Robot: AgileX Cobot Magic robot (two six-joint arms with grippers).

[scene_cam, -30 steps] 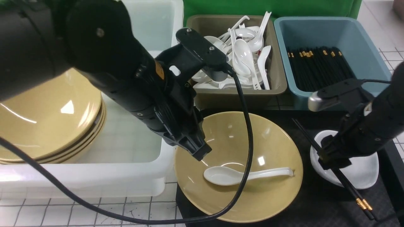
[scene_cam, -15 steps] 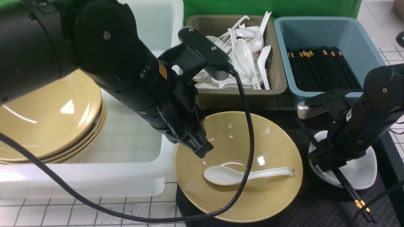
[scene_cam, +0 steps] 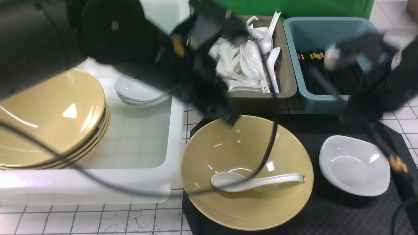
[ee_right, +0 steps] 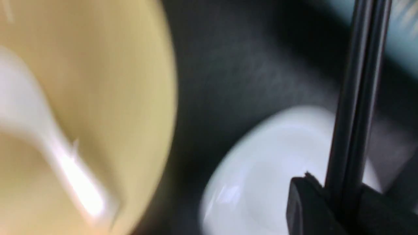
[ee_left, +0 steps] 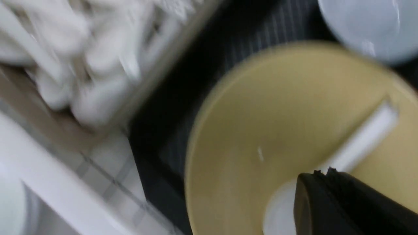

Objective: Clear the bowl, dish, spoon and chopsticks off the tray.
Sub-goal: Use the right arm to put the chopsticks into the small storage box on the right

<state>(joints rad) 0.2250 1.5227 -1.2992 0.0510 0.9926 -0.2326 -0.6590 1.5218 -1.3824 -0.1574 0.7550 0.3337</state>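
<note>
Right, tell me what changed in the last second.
The right hand closed on the chopsticks and lifted them off the dish toward the blue bin. The left hand, shut, drew back from the bowl. Bowl, spoon and dish stayed put on the tray.

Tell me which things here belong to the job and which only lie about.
Job: bowl, spoon inside it, dish, chopsticks, tray.
Lying about: white tub, stacked yellow bowls, stacked white dishes, brown bin of spoons, blue bin of chopsticks.
</note>
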